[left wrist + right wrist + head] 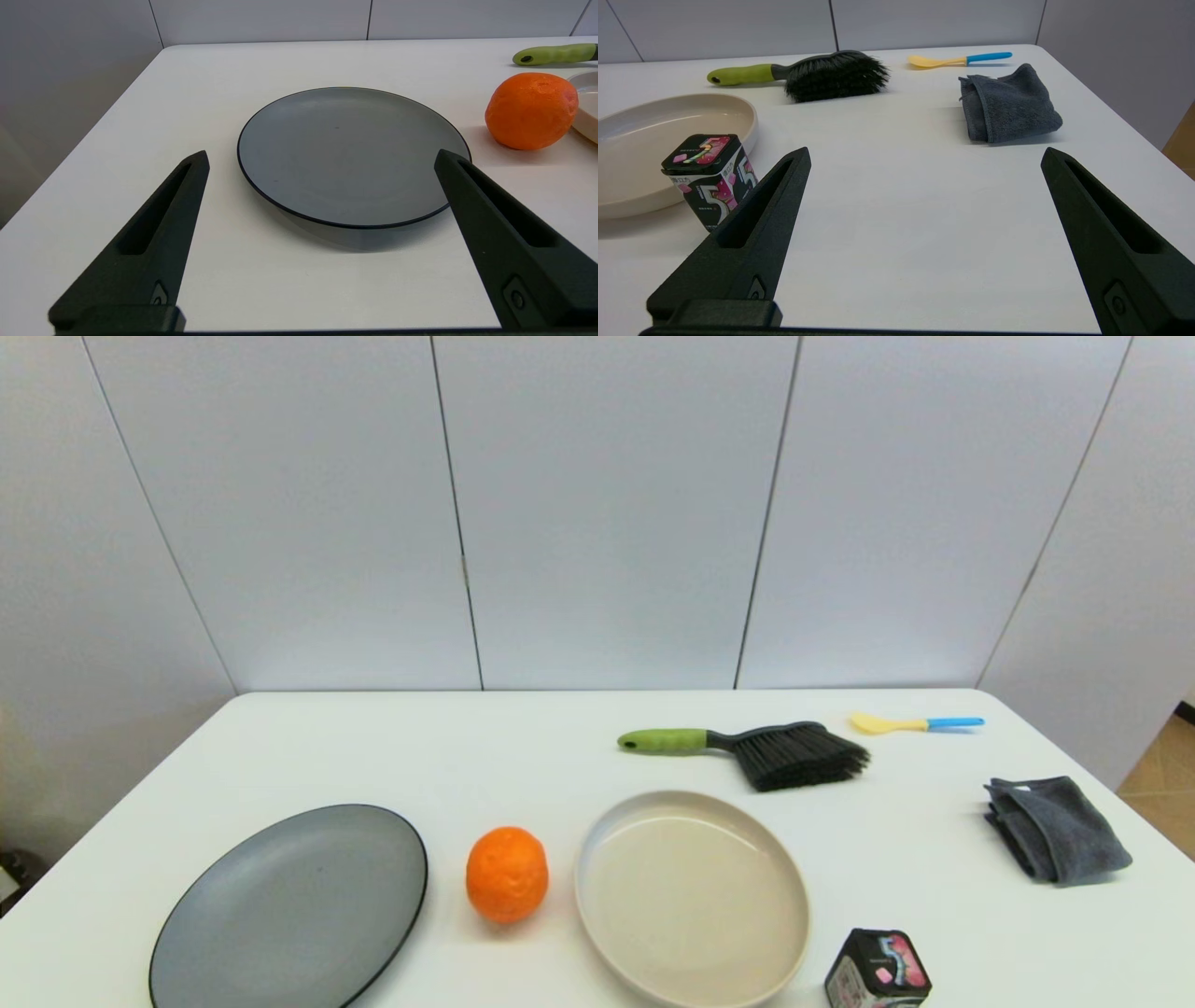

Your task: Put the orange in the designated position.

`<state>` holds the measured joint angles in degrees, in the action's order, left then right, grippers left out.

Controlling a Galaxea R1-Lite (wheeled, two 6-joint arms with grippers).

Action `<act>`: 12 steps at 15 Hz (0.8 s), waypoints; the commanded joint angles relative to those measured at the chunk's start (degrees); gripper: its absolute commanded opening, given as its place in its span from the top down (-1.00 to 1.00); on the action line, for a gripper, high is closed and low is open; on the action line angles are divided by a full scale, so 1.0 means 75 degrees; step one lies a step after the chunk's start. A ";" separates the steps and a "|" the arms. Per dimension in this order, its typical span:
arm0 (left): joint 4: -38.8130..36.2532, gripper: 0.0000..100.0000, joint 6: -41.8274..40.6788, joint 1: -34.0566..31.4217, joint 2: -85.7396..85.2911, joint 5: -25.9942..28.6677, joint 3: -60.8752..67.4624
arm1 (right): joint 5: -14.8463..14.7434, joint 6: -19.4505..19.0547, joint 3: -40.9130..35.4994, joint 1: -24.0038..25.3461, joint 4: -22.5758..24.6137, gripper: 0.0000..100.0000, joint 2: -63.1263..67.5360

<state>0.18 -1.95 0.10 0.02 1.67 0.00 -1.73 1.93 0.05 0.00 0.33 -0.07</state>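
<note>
The round, bumpy bright-orange fruit (507, 875) looked firm but rolly; both black grippers, left (322, 163) and right (924, 158), waited spread apart; best squeezed across its middle.

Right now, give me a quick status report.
Left tool open, empty, near grey plate. Right tool open, empty. Orange on table between plate and beige dish, untouched. Nothing blocking it.

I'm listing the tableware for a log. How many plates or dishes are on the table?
2. The dark grey plate sits near the front on the robot's left; the beige dish is to its right, with the orange on the table between them. None seems hidden.
</note>
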 commanded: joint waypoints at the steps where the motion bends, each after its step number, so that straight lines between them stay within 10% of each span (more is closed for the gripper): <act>1: -0.0001 -1.00 0.0014 -0.0001 -0.0003 0.0000 0.0012 | -0.0004 0.0001 -0.0007 0.0000 0.0003 -1.00 0.0010; 12: -0.0001 -1.00 0.0014 -0.0001 -0.0003 0.0000 0.0012 | -0.0004 0.0001 0.0005 0.0000 0.0003 -1.00 0.0010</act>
<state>0.18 -1.82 0.10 0.02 1.67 0.00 -1.73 1.90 0.02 0.00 0.30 -0.07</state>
